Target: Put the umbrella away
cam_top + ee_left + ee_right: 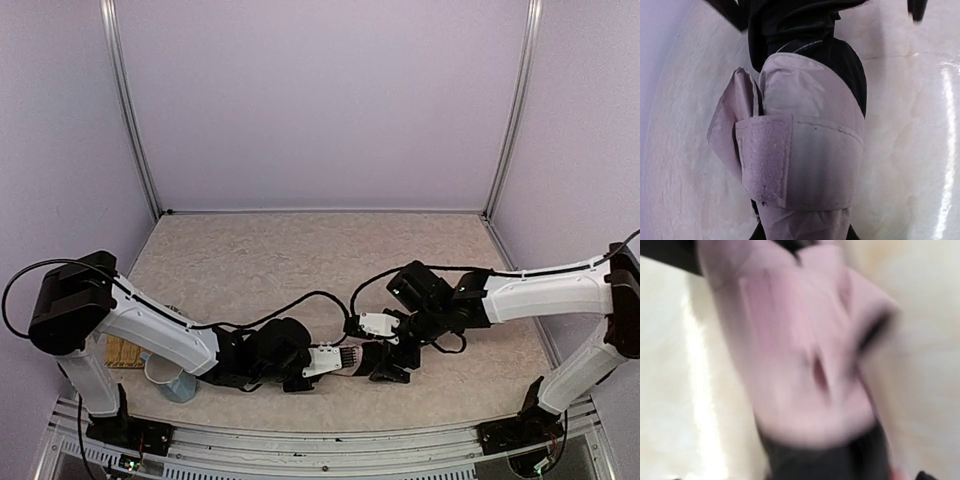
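The folded umbrella (348, 358) lies low over the table's near middle, between the two arms. In the left wrist view the umbrella (805, 150) fills the frame: pale pink fabric, a fastening strap (765, 160) wrapped round it, black lining above. My left gripper (322, 362) is shut on the umbrella's end, with dark finger edges hugging the fabric at the bottom of that view. My right gripper (388, 362) is at the other end, its jaws spread apart around the umbrella (795, 365), which is blurred in the right wrist view.
A small wooden piece (122, 350) and a pale cup (168, 378) sit by the left arm's base. The beige table top (320, 260) is enclosed by lilac walls and metal corner posts (130, 110).
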Controlling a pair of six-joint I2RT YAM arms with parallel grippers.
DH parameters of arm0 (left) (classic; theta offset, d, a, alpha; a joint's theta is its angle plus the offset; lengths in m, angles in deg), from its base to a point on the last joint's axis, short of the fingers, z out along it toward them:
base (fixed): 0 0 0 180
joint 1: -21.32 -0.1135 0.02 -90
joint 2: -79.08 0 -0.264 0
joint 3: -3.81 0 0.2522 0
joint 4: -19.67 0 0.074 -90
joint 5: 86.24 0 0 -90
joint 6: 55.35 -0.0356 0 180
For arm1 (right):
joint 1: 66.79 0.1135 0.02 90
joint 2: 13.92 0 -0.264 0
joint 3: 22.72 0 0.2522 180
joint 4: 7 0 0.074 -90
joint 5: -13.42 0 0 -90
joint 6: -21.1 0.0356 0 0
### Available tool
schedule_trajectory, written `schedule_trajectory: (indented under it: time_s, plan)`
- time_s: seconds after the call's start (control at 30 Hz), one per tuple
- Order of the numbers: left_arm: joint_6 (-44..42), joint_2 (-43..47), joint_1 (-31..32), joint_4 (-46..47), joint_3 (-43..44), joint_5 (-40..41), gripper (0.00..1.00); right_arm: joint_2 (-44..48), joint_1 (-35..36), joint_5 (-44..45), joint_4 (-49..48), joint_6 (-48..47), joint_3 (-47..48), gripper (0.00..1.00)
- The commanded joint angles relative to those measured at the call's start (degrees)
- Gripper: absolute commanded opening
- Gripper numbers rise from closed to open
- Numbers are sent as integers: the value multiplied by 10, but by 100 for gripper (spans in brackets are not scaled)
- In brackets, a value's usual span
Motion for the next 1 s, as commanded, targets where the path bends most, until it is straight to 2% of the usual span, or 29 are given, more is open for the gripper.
schedule_trajectory:
  time_s: [0.0,0.17,0.23,0.33,0.5,0.63,0.73,0.87,0.97]
  plan:
    - [-7,57,-5,11,-11,154,0,124,0,118,-107,35,-46,100]
    - [-25,157,-12,-25,21,156,0,265,0,192,-211,91,-110,100]
    - [-26,192,-14,-44,37,150,0,313,0,164,-257,111,-137,100]
    - [-30,238,-15,-71,60,141,0,358,0,62,-335,129,-177,100]
    - [-56,298,-7,-85,78,150,0,368,0,-18,-419,185,-190,92]
    - [-102,319,2,-73,76,174,0,349,0,-67,-509,244,-209,91]
    - [-125,321,5,-60,74,197,0,340,1,-73,-463,266,-177,85]
    - [-82,325,-7,-72,75,160,0,366,0,3,-419,280,-193,88]
    - [-59,322,-6,-80,81,158,0,367,0,5,-403,269,-206,88]
